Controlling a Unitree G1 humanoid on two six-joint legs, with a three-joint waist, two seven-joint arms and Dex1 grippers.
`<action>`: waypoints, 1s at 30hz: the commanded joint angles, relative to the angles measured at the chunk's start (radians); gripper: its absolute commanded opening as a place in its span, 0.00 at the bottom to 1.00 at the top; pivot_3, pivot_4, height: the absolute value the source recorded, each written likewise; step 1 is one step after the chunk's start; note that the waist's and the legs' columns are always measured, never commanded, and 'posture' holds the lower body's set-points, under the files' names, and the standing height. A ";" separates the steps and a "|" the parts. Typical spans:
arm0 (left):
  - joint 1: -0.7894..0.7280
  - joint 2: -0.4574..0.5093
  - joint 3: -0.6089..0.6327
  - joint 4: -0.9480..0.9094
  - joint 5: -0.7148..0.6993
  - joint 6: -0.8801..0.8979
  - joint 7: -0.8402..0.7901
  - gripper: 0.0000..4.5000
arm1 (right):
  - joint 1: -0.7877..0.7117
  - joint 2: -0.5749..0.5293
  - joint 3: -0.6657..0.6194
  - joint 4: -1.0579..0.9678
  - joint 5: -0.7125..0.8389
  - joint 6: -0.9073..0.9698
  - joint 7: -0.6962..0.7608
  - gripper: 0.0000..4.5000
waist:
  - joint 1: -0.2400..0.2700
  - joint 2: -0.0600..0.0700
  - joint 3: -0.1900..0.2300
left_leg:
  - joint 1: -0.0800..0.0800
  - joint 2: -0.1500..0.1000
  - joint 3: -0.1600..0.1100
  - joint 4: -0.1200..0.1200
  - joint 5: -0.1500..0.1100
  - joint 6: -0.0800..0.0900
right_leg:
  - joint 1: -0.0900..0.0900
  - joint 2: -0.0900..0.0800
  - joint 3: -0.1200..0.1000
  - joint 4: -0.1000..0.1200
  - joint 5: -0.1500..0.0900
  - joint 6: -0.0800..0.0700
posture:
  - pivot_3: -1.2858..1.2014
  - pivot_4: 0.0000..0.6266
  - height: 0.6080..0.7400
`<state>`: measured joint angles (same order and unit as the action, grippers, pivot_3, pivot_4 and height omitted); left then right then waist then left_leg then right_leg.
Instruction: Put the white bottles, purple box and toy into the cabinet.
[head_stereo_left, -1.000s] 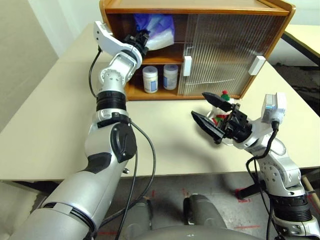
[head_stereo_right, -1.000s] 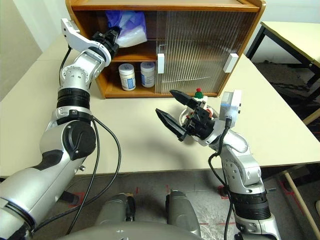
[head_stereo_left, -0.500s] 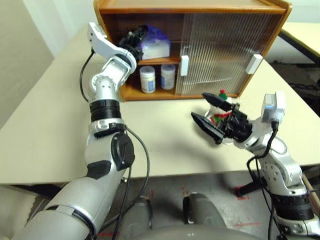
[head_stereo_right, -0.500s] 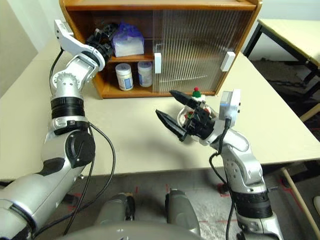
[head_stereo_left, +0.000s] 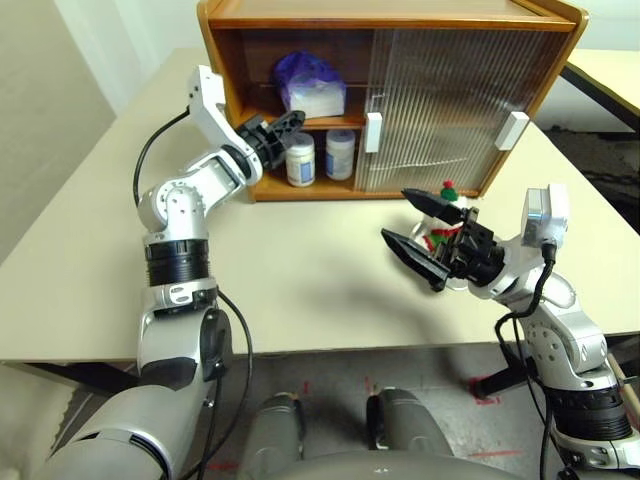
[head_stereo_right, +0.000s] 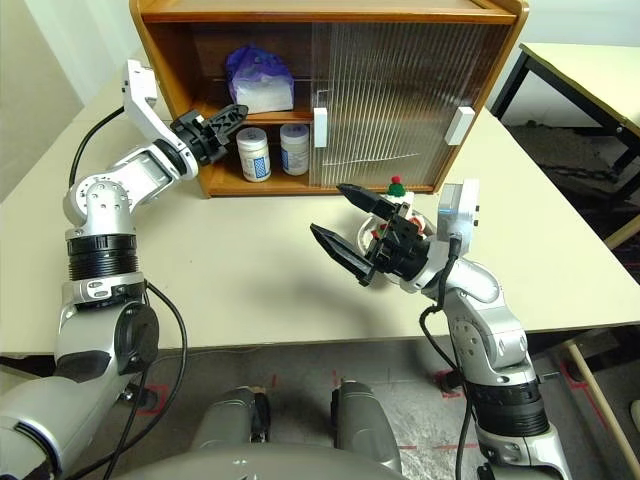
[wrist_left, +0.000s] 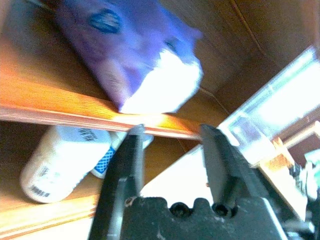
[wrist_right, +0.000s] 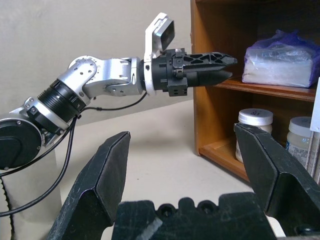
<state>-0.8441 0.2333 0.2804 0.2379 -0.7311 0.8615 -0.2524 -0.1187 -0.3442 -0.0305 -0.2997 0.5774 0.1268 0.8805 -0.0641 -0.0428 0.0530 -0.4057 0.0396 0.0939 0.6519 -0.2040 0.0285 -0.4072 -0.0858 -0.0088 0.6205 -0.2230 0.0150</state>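
Note:
The cabinet stands at the back of the table, its left half open. On its upper shelf lies the purple box. Two white bottles stand on the lower shelf. My left gripper hovers just outside the open side, level with the upper shelf's edge; its fingers stand narrowly open and hold nothing. My right gripper hangs wide open and empty over the table, in front of the shut doors. The toy sits close behind it, mostly hidden; its hat and scarf show.
Ribbed sliding doors with white handles cover the cabinet's right half. The beige table spreads wide in front and to the left. A second table stands at the back right, across a gap.
My left gripper let go of the purple box, which now lies on the upper shelf, and drew back out of the cabinet and lower. The right arm kept still.

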 joint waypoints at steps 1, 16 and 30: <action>-0.021 0.023 -0.089 0.014 0.071 -0.052 -0.095 0.11 | 0.004 -0.010 0.008 0.002 0.003 0.007 0.006 1.00 | -0.001 0.000 0.000 | 0.000 0.000 0.000 0.000 0.000 0.000 | 0.000 0.000 0.000 0.000 0.000 0.000 | 0.49 0.00 1.00; -0.212 0.029 -0.246 0.526 0.474 -0.629 -0.190 0.01 | 0.033 -0.010 0.021 -0.023 -0.005 0.008 -0.020 1.00 | -0.001 0.000 0.000 | -0.001 0.001 0.000 -0.001 0.000 0.000 | -0.002 0.000 0.000 -0.001 0.000 0.001 | 0.48 0.00 1.00; -0.233 0.031 -0.299 0.606 0.558 -0.724 -0.389 0.01 | 0.062 -0.048 -0.018 -0.031 0.014 0.016 -0.035 1.00 | -0.006 0.000 0.000 | -0.001 0.001 0.000 -0.001 0.000 0.000 | -0.001 0.000 -0.001 -0.001 -0.001 0.002 | 0.47 0.00 1.00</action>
<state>-1.1160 0.2578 0.0096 0.9068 -0.1833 0.1007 -0.5835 -0.0610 -0.3822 -0.0180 -0.3171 0.5783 0.1396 0.8489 -0.0700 -0.0427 0.0530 -0.4068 0.0410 0.0943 0.6507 -0.2040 0.0285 -0.4086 -0.0859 -0.0093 0.6192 -0.2236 0.0165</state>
